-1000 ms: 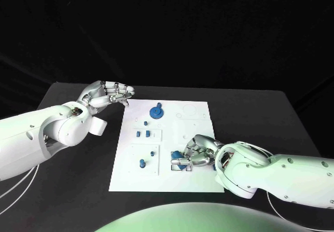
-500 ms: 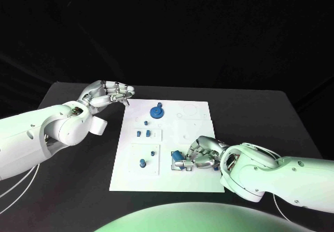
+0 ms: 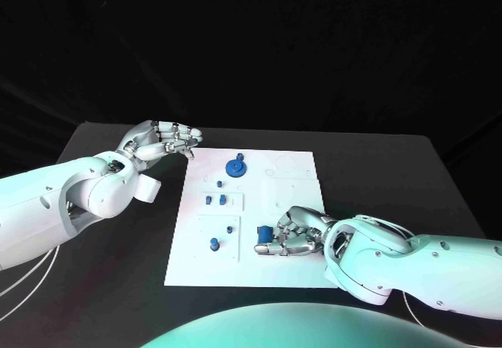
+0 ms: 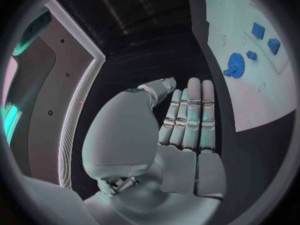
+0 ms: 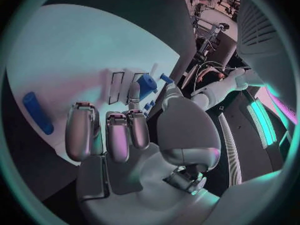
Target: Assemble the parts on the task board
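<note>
The black table point(image 3: 115, 290) carries the white task board point(image 3: 288, 196) in its middle, and both arms reach toward it. The left hand point(image 3: 162, 140) hovers just off the board's far left corner with its fingers held out nearly straight and nothing in them. The right hand point(image 3: 293, 232) sits low over the board's near right part, fingers bent down around a blue block point(image 3: 265, 234); the head view suggests a pinch, but whether it truly holds the block or only touches it I cannot tell. The right wrist view shows a blue cylinder point(image 5: 37, 112) lying loose on the board, apart from that hand. A blue gear point(image 3: 236, 169) stands at the far end, two small blue pegs point(image 3: 215, 200) sit in the middle panel, and a blue knob point(image 3: 215, 243) stands in the near left panel. The main risk, as I judge it, is a weak or off-centre grip: the block could twist as it lifts, jam crooked in its recess, or slip and knock the knob beside it. The bent fingers also hide the recess from above, so alignment would be poorly seen
</note>
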You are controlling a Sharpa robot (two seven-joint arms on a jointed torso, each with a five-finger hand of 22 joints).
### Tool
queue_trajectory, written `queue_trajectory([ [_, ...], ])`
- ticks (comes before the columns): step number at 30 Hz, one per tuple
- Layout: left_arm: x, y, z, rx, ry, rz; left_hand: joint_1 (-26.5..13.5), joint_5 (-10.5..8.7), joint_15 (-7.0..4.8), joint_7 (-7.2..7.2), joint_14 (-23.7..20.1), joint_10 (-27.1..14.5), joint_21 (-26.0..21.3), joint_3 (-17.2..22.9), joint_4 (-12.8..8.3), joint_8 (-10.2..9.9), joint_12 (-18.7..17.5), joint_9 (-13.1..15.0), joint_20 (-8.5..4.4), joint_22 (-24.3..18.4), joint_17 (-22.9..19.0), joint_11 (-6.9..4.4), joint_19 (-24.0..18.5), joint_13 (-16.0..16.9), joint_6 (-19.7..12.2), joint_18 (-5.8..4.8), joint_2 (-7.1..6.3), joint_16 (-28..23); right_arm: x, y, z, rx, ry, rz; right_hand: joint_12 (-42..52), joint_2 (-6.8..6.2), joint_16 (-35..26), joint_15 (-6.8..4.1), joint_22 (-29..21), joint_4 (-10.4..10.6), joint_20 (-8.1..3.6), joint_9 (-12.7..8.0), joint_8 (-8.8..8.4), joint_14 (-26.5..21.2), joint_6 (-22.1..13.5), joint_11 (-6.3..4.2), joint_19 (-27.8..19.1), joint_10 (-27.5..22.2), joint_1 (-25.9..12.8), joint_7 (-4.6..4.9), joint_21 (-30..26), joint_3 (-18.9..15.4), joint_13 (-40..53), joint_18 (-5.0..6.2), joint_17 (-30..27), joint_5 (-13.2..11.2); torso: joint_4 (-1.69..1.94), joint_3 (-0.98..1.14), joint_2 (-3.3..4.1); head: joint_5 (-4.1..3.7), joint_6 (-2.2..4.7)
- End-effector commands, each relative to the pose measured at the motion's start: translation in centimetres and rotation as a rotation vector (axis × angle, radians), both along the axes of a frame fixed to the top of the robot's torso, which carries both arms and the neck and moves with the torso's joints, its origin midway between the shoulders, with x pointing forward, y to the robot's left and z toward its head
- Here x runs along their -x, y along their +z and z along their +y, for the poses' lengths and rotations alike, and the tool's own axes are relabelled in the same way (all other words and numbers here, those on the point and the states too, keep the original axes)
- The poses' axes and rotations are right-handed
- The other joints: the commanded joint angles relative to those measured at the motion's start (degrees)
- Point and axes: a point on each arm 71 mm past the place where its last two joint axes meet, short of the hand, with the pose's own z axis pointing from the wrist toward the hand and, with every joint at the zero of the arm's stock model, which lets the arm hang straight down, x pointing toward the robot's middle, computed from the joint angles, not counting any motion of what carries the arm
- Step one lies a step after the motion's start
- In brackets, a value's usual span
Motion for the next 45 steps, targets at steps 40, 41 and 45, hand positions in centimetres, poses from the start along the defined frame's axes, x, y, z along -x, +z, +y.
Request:
queue_trajectory([
  [40,0.1,0.0,0.3,0.006,-0.002,0.005,-0.2,0.4,0.11,0.17,-0.4,-0.5,0.2,0.1,-0.5,0.1,0.5,-0.1,-0.01,0.1,0.0,0.01,-0.3,0.0,-0.1,0.67,0.66,-0.3,-0.7,1.0,-3.5,0.019,-0.033,-0.114,-0.8,2.33,0.1,-0.29,11.2,-0.3,-0.24,-1.7,-1.35,5.0,-1.1,-0.08,1.5,2.8,13.3,0.4,-0.7,3.1,9.5,-0.56,9.9,-0.8,-0.16,-0.04,-0.11,0.02,-0.04],
  [41,0.1,0.0,0.3,0.005,-0.001,0.005,-0.2,0.4,0.11,0.17,-0.4,-0.5,0.2,0.1,-0.5,0.1,0.5,-0.1,-0.01,0.1,0.0,0.01,-0.3,0.0,-0.1,0.67,0.66,-0.3,-0.8,1.2,-4.0,0.013,-0.044,-0.129,-0.9,2.25,0.1,-0.27,11.1,-0.3,-0.23,-1.7,-1.38,5.0,-1.2,-0.06,1.5,2.8,13.4,0.41,-0.8,3.1,9.4,-0.55,9.9,-0.8,-0.17,-0.05,-0.12,-0.07,-0.05],
  [45,0.1,0.0,0.3,0.005,0.0,0.004,-0.2,0.4,0.11,0.17,-0.4,-0.5,0.2,0.1,-0.5,0.1,0.5,-0.1,-0.01,0.1,0.0,0.01,-0.3,0.0,-0.1,0.67,0.66,-0.3,-1.3,1.9,-6.3,0.018,-0.086,-0.162,-1.4,1.78,0.0,-0.04,11.0,-0.4,-0.03,-1.9,-1.88,4.9,-1.8,0.21,1.3,2.5,15.2,0.72,-1.2,3.3,9.2,-0.49,9.6,-0.7,-0.2,-0.12,-0.23,-0.54,-0.09],
])
